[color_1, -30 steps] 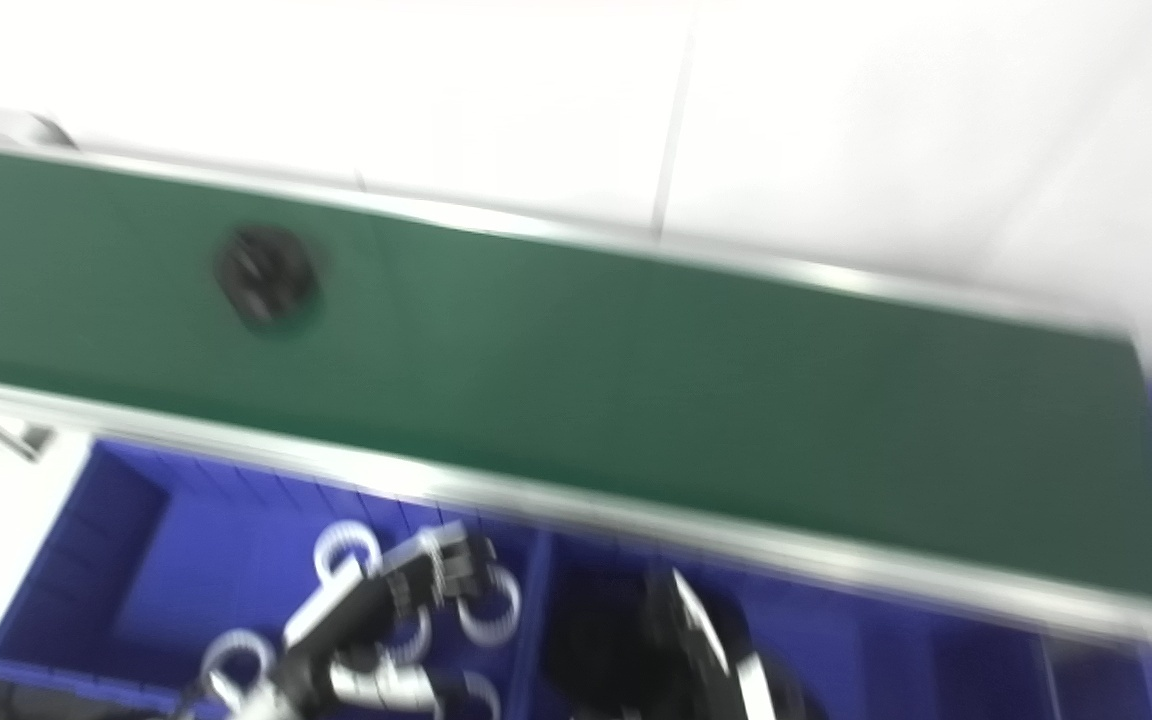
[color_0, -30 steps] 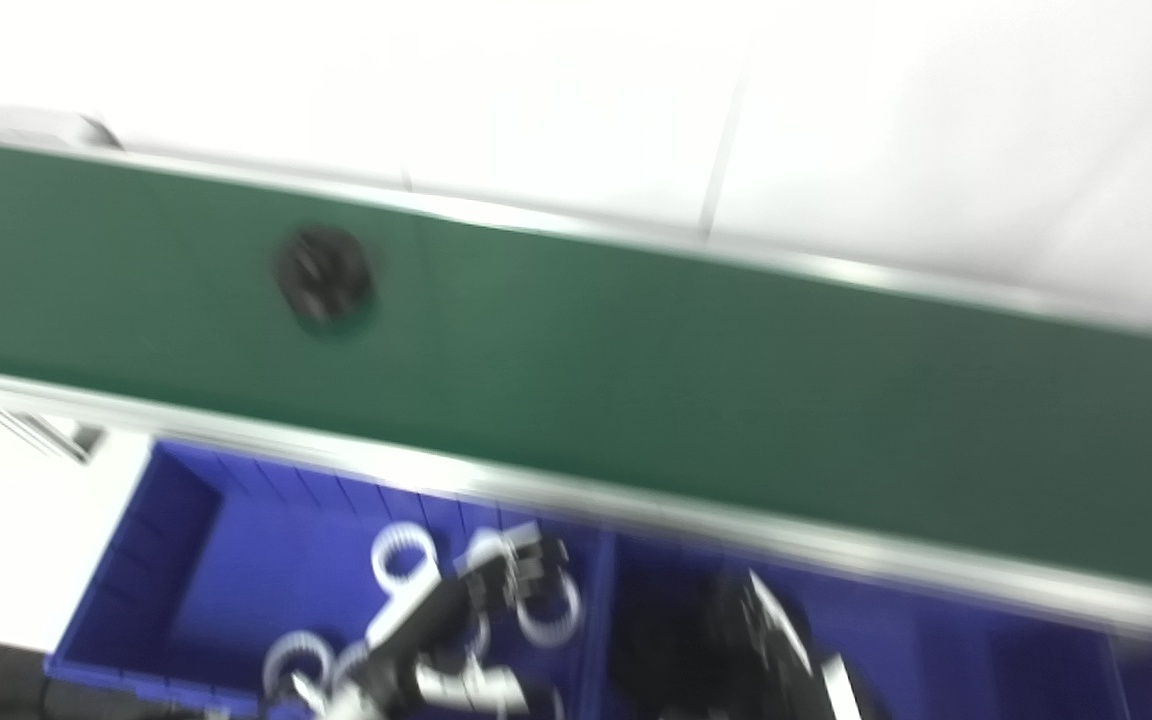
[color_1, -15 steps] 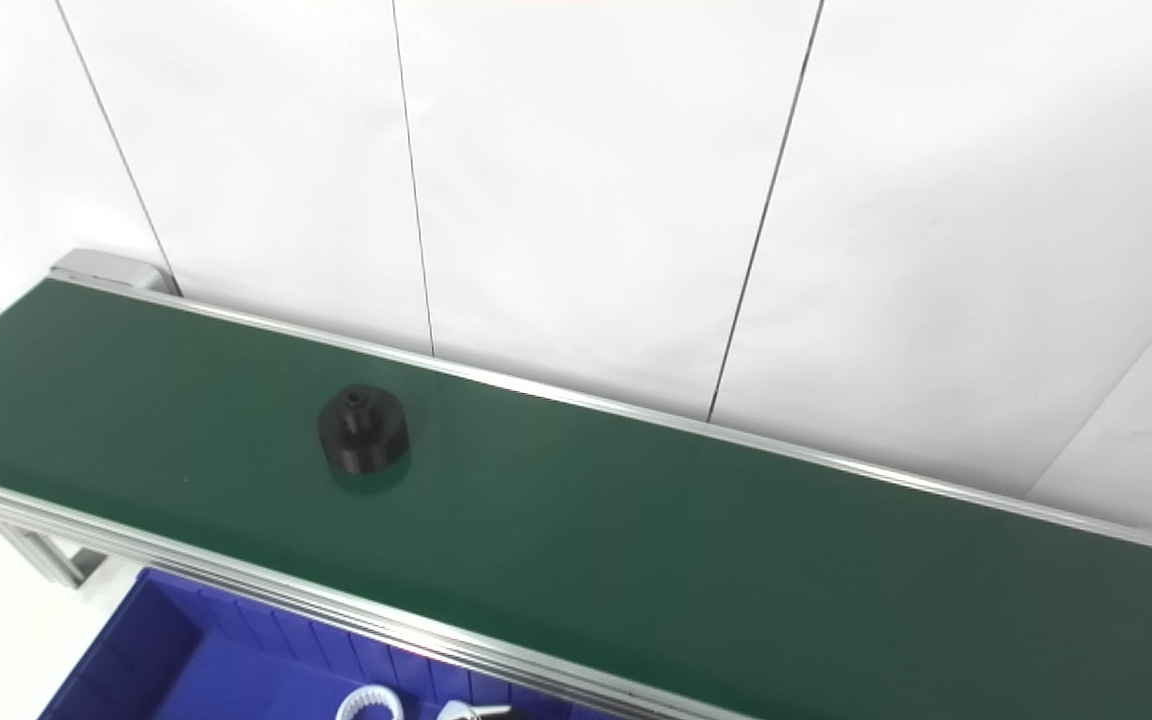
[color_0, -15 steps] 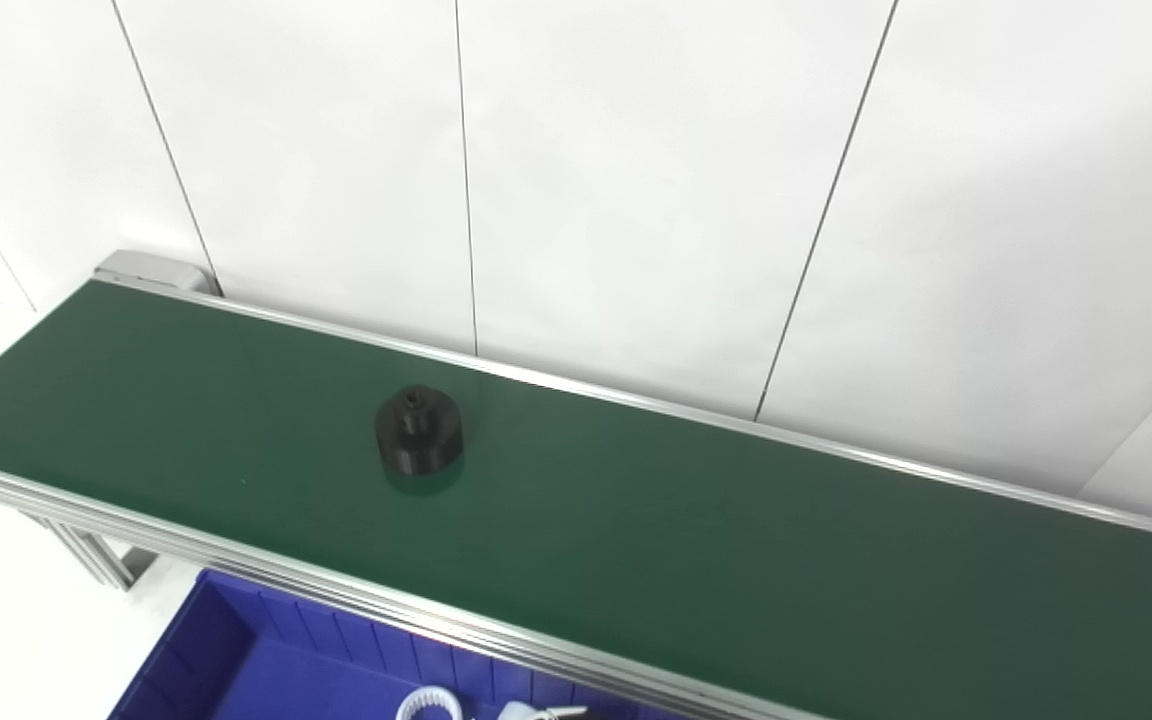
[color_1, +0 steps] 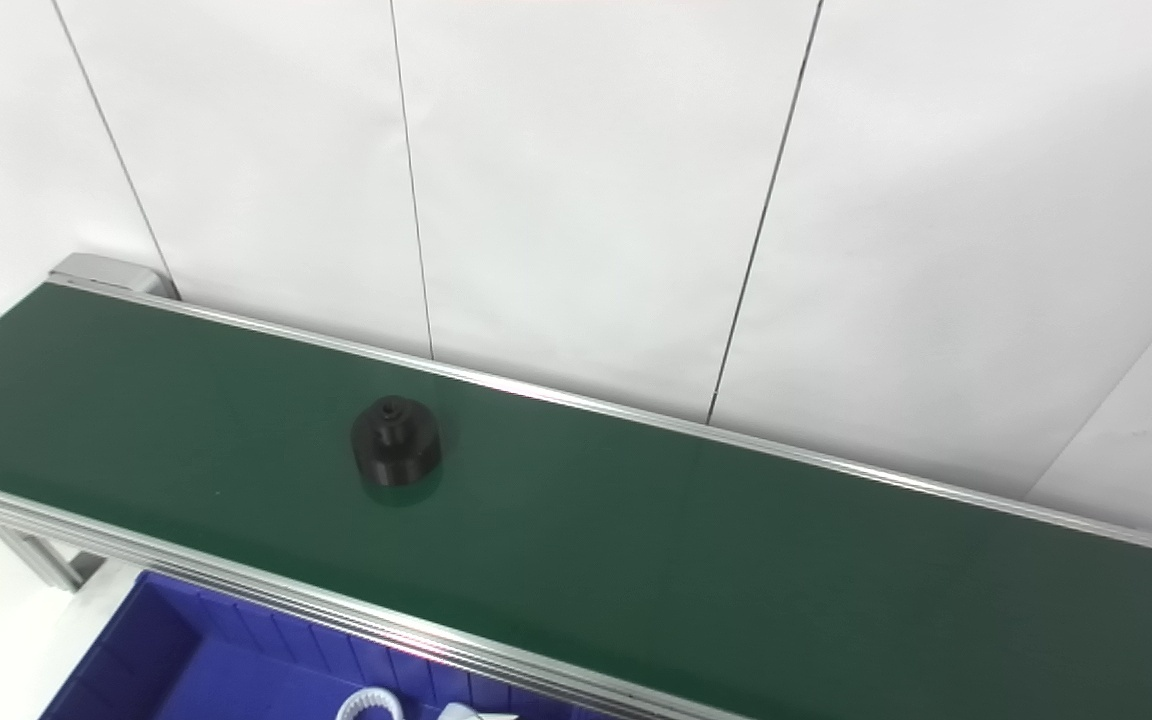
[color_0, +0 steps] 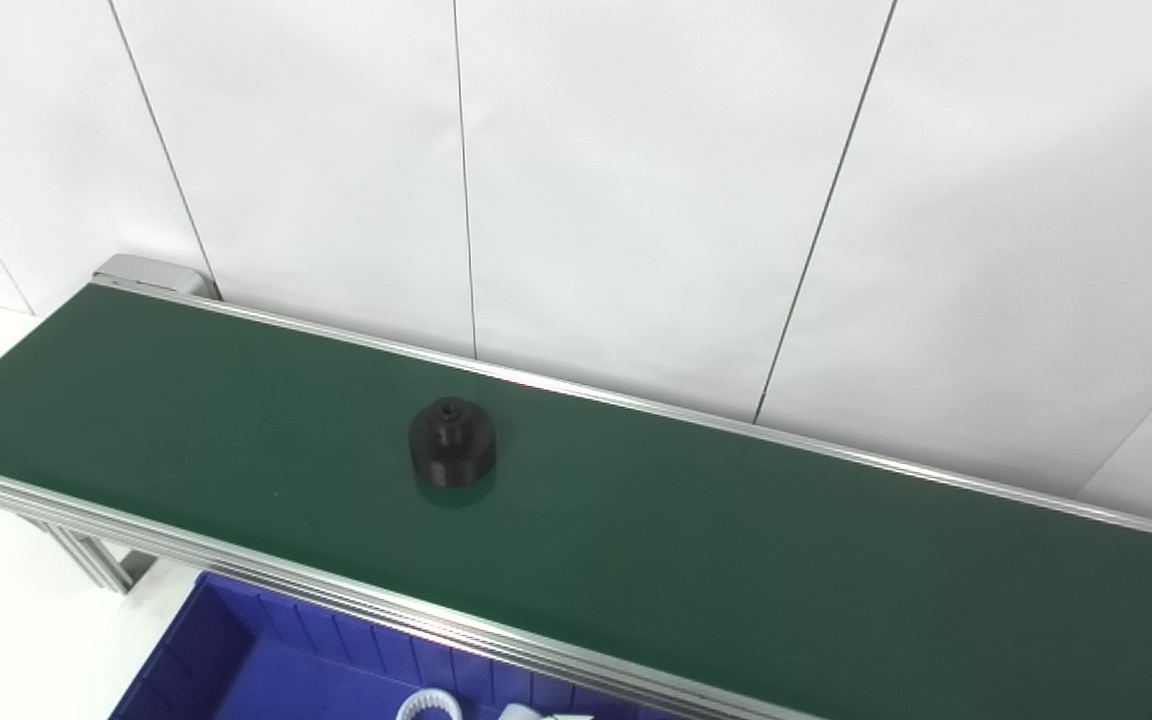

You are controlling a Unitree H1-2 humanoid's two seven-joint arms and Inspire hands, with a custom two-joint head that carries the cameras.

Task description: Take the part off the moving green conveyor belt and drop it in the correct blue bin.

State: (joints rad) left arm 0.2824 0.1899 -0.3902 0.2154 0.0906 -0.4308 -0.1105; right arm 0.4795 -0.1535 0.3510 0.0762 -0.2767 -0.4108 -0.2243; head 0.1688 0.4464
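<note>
green conveyor belt (color_0: pixel 736 540) carries a black part (color_0: pixel 452 455) below white wall panels (color_0: pixel 636 180); neither hand visible.

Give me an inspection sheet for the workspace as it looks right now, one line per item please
Surface: green conveyor belt with aluminium side rails, running diagonally from upper left to lower right.
Job's things: one black round part upright on the belt, left of centre; blue bin below the near rail, only its left end in view.
Clutter: white ring-shaped part in the bin at the bottom edge, mostly cut off.
Hands: neither hand in view.
Cables: nothing seen.
Surroundings: white panelled wall behind the belt; white floor at left.
</note>
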